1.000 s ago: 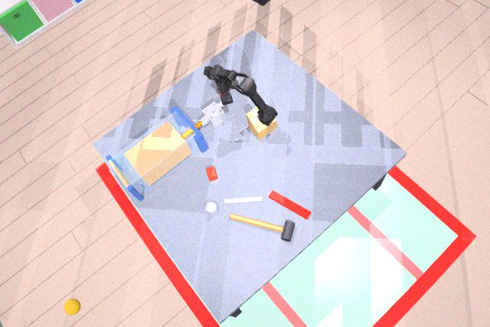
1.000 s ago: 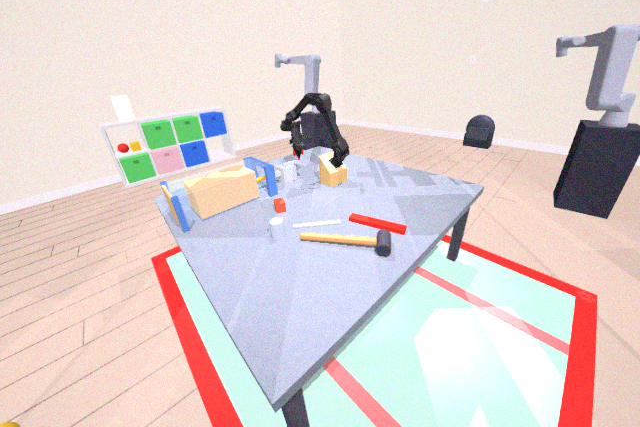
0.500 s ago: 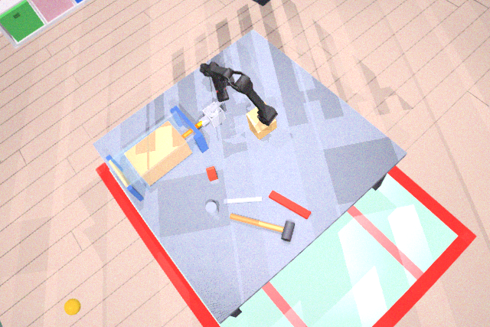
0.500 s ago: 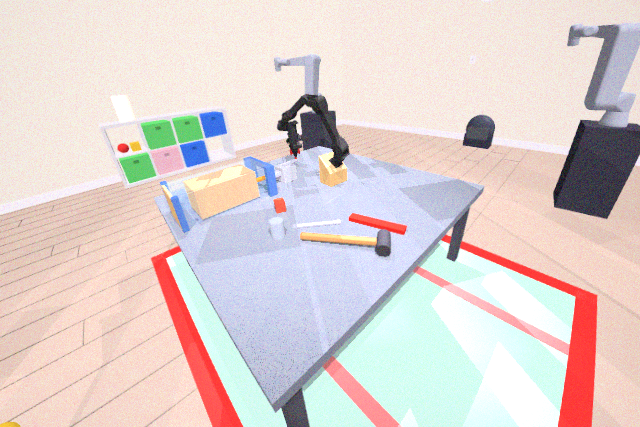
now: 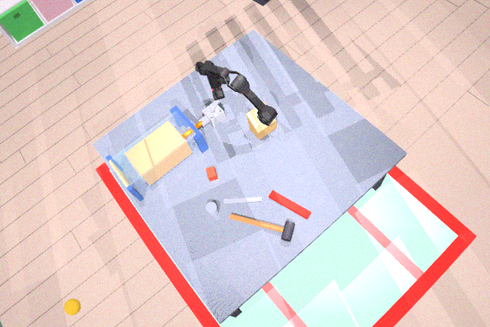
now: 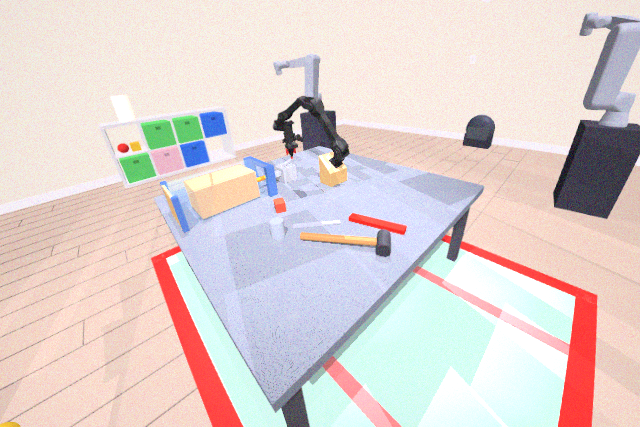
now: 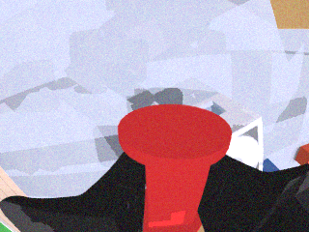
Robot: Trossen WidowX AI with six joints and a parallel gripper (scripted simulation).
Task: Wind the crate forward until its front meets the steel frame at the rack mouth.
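Note:
My gripper (image 5: 217,94) (image 6: 291,150) is shut on the red winch handle (image 6: 290,153) (image 7: 174,130), which shows in the wrist view as a wide round disc on a stem. The handle's square key is hidden. The gripper hangs above the bench beside the pale winch (image 5: 213,112) (image 6: 287,172) (image 7: 245,151), which is partly hidden behind the disc in the wrist view. The light wooden crate (image 5: 168,145) (image 6: 222,191) sits flat in the clear-panelled cubby. An orange strap (image 5: 192,129) runs from it towards the winch. A small gap separates its front from the blue mouth frame (image 5: 202,144) (image 6: 271,185).
My arm stands on a wooden block (image 5: 259,132) (image 6: 330,177). A red cube (image 5: 212,173) (image 6: 279,205) lies near the mouth frame. A grey cup (image 5: 211,207) (image 6: 277,229), a white-handled tool (image 5: 253,199), a red bar (image 5: 289,204) (image 6: 377,223) and a mallet (image 5: 288,230) (image 6: 383,243) are farther off.

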